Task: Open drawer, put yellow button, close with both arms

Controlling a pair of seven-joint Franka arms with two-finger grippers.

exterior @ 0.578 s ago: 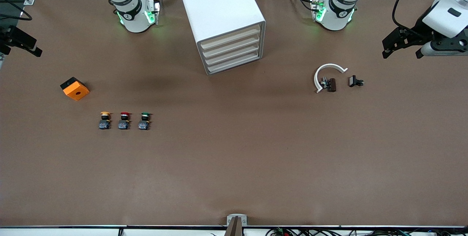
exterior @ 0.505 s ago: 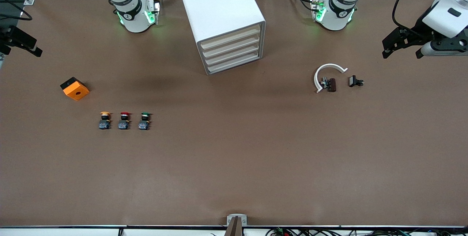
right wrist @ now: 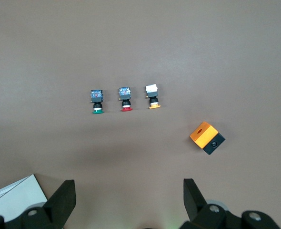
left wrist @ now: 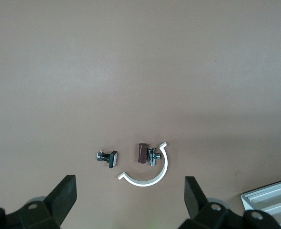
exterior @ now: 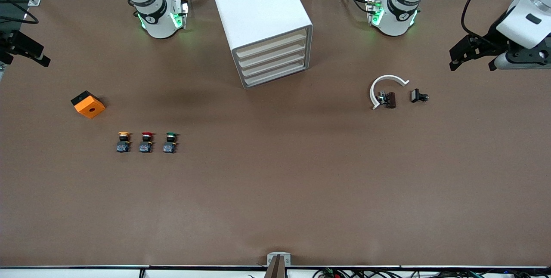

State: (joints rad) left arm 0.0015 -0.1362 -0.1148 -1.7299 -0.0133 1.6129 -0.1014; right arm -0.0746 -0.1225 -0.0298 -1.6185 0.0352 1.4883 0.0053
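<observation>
Judging the yellow button (exterior: 124, 141) light, rigid, small, tip-prone; grip its dark body below the cap. It stands beside the red button (exterior: 146, 141), nearer the camera than the orange box (exterior: 88, 104). The drawer (exterior: 271, 42) is shut, contents hidden. Left gripper (exterior: 473, 56) and right gripper (exterior: 19, 50) hang open, empty, over the table's ends.

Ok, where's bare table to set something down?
The widest bare patch is the table nearer the camera than the three buttons. Also between the cabinet and white clip. Mostly open around the orange box.
</observation>
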